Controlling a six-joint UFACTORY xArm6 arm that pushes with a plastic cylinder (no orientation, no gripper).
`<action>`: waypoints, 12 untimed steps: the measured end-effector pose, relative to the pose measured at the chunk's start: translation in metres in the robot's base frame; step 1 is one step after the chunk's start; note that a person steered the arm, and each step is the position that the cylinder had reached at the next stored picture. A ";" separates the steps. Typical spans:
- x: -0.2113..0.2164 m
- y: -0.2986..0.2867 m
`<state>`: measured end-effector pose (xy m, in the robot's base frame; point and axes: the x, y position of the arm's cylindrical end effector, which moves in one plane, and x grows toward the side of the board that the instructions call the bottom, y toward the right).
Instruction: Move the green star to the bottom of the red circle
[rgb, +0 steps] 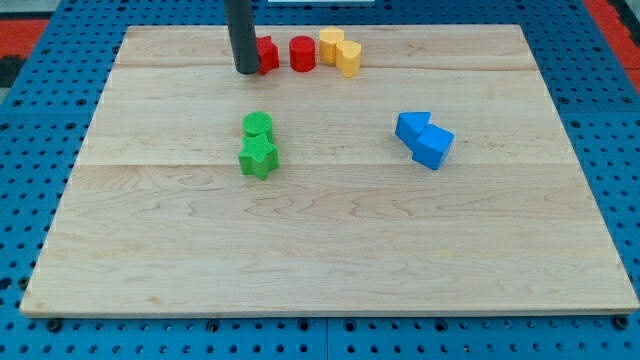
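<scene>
The green star (258, 158) lies left of the board's middle, touching a green round block (257, 125) just above it. The red circle (302, 53) stands near the view's top, well above and a little right of the star. My tip (246, 71) rests on the board near the top, left of the red circle, right beside another red block (267, 54) that the rod partly hides. The tip is well above the green star, apart from it.
Two yellow blocks (340, 50) touch each other right of the red circle. Two blue blocks (424, 139) sit together at the view's right. The wooden board (320, 250) lies on a blue pegboard (30, 90).
</scene>
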<state>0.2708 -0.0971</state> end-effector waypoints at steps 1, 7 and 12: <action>-0.010 0.017; 0.257 -0.032; 0.183 0.006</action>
<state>0.4537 -0.0908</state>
